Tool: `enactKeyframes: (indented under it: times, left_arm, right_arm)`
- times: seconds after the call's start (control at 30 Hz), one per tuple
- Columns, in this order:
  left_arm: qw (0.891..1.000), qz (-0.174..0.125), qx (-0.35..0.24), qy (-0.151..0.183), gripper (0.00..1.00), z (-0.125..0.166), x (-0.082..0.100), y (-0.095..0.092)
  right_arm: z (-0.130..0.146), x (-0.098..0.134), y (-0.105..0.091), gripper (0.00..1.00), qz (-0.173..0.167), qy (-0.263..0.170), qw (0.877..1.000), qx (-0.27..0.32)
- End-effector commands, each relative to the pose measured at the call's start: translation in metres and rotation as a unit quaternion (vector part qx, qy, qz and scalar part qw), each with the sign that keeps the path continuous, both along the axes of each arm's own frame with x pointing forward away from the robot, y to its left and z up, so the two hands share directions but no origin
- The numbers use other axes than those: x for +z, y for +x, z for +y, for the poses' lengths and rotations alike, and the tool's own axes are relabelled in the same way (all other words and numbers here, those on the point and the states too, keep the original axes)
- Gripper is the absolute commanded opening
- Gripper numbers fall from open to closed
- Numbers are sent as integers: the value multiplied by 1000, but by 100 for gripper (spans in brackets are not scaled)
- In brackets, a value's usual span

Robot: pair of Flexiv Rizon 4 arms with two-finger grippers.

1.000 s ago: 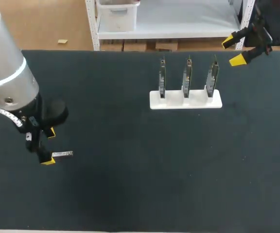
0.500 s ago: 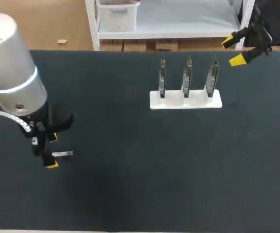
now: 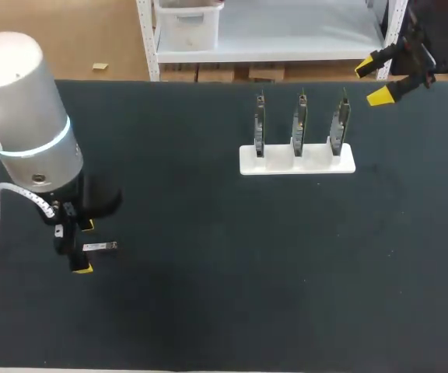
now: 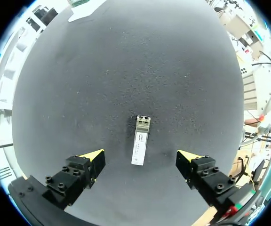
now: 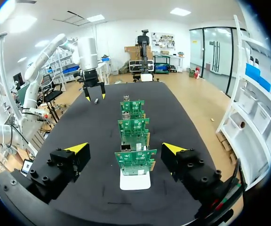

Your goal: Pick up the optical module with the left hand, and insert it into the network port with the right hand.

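- The left end effector (image 3: 83, 246) is hanging over the dark tabletop (image 3: 232, 280) with its fingers spread wide. The optical module (image 4: 140, 140) is lying flat between them, untouched.
- The right end effector (image 3: 373, 81), likewise spread and carrying nothing, is sitting just beyond the white stand (image 3: 297, 162) of three upright circuit boards (image 3: 299, 124).
- The slim module is reaching mostly ahead of the fingertips, so the risk is a close catching only its near end, twisting it or letting it slip.
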State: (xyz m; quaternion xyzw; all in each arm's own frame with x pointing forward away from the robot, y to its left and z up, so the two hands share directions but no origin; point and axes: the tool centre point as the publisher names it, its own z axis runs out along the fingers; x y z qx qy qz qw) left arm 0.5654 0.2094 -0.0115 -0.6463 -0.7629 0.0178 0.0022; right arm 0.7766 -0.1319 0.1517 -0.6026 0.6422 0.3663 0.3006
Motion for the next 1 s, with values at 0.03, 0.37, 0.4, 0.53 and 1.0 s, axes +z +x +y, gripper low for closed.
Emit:
enactKeyframes:
  times: [0.03, 0.37, 0.4, 0.53, 1.0]
  left_arm:
    - [1000, 7, -8, 5, 100, -2, -3, 6]
    - [1000, 8, -10, 8, 100, -3, -8, 8]
    - [1000, 9, -10, 9, 100, -3, -9, 8]
    - [1000, 10, -10, 9, 36, -4, -11, 8]
    - [1000, 19, 1, 3, 0, -4, -16, 3]
  right_arm:
    - [0, 0, -2, 100, -1, -1, 1000, -2]
    - [0, 0, -2, 100, -1, -1, 1000, -2]
    - [0, 0, -2, 100, -1, -1, 1000, -2]
    - [0, 0, -2, 100, -1, -1, 1000, -2]
    - [0, 0, -2, 100, -1, -1, 1000, -2]
